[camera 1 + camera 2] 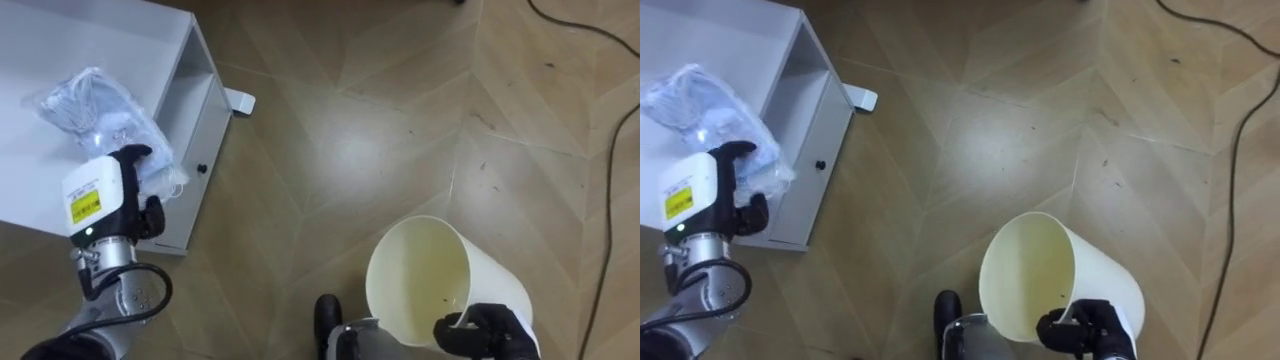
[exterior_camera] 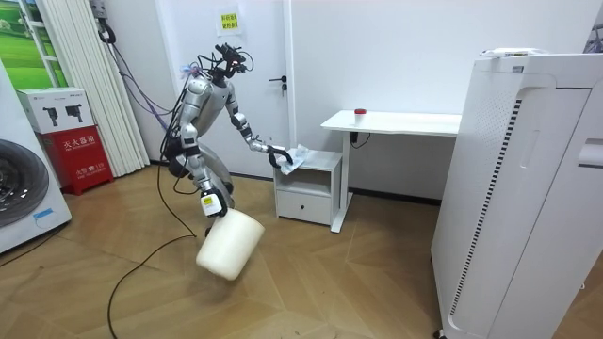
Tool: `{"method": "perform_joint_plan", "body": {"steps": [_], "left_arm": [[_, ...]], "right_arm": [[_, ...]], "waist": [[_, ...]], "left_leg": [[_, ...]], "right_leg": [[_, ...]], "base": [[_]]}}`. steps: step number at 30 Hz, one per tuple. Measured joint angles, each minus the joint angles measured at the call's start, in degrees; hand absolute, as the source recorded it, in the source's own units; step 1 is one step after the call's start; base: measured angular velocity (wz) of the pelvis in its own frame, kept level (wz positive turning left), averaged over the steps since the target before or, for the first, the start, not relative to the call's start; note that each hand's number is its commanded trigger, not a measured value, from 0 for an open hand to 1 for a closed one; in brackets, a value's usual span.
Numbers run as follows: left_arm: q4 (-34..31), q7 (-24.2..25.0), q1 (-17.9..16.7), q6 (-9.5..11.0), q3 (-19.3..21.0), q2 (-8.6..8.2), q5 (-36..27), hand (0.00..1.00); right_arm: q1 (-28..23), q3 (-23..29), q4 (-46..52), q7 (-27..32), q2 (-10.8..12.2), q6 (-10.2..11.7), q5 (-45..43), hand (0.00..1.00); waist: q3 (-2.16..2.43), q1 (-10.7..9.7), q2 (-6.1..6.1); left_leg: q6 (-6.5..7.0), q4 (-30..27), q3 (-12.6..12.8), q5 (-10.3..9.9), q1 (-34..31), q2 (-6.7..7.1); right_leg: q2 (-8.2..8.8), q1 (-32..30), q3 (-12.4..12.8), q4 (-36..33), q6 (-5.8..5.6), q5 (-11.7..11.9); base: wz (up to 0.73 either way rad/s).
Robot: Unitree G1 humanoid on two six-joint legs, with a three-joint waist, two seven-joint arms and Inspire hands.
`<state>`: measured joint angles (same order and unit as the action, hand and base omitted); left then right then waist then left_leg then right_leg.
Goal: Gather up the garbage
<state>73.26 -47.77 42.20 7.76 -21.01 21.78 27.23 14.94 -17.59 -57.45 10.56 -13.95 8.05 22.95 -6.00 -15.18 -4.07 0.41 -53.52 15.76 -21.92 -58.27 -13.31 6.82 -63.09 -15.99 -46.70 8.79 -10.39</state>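
Observation:
A crumpled clear plastic bag (image 1: 92, 108) lies on top of a low white cabinet (image 1: 60, 35) at my left. My left hand (image 1: 138, 178) rests on the bag's near end with its dark fingers still wide open around the plastic. My right hand (image 1: 488, 330) is low at the right, pinching the rim of a cream waste bin (image 1: 500, 285). The bin is tilted with its open mouth turned up towards me, and its inside looks empty. In the room view I stand bent forward beside the cabinet (image 2: 306, 184), the bin (image 2: 229, 245) hanging low by my legs.
The cabinet has a drawer with a small dark knob (image 1: 201, 168) on its front. A dark cable (image 1: 608, 150) runs over the wooden floor at the right. A white desk (image 2: 391, 121) stands beside the cabinet, and a tall white appliance (image 2: 528, 188) fills the room view's right.

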Motion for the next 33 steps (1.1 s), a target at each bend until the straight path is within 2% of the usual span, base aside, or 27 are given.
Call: {"method": "perform_joint_plan", "body": {"steps": [6,9,16,21,33], "left_arm": [[0.97,2.92,0.02,-2.54,-0.67,-0.09,0.08,1.0],[0.93,4.72,0.04,-3.23,-0.7,-0.28,1.0,1.0],[0.97,7.8,-0.02,-5.27,-1.17,-0.46,2.5,1.0],[1.03,8.07,-0.87,-5.43,-1.11,-0.53,5.04,1.0],[1.02,7.14,-2.74,-5.42,-1.24,-0.58,6.4,1.0]], "right_arm": [[0.26,-0.12,-0.1,0.23,-0.02,-1.34,-0.18,1.0],[0.25,-0.15,-0.17,0.23,-0.05,-2.72,-0.19,1.0],[-0.01,-0.43,-0.01,0.72,0.04,-4.32,-0.76,1.0],[-0.12,-0.32,-0.01,1.66,0.28,-4.37,-0.76,1.0],[-0.12,-0.46,0.14,2.57,0.22,-4.36,-0.68,1.0]], "waist": [[-0.03,0.22,-0.06],[-0.06,0.53,-0.12],[-0.08,0.7,-0.2],[-0.07,0.97,-0.21],[0.03,1.66,-0.3]], "left_leg": [[0.28,-0.05,-0.02,0.17,0.06,-0.03],[0.27,-0.05,-0.05,0.18,0.1,-0.04],[0.1,-0.05,0.01,0.17,0.38,-0.05],[-0.23,-0.02,0.05,0.21,0.45,-0.06],[-0.32,-0.04,0.02,0.3,0.54,0.01]], "right_leg": [[0.0,0.01,0.0,-0.01,0.0,0.02],[0.0,0.02,0.0,-0.05,0.01,0.02],[0.0,0.21,0.05,-0.13,0.18,0.12],[0.0,0.26,0.04,-0.14,0.34,0.23],[-0.05,0.32,0.06,-0.15,0.45,0.33]], "base": [[0.0],[0.0],[0.0],[0.0],[0.0]]}}
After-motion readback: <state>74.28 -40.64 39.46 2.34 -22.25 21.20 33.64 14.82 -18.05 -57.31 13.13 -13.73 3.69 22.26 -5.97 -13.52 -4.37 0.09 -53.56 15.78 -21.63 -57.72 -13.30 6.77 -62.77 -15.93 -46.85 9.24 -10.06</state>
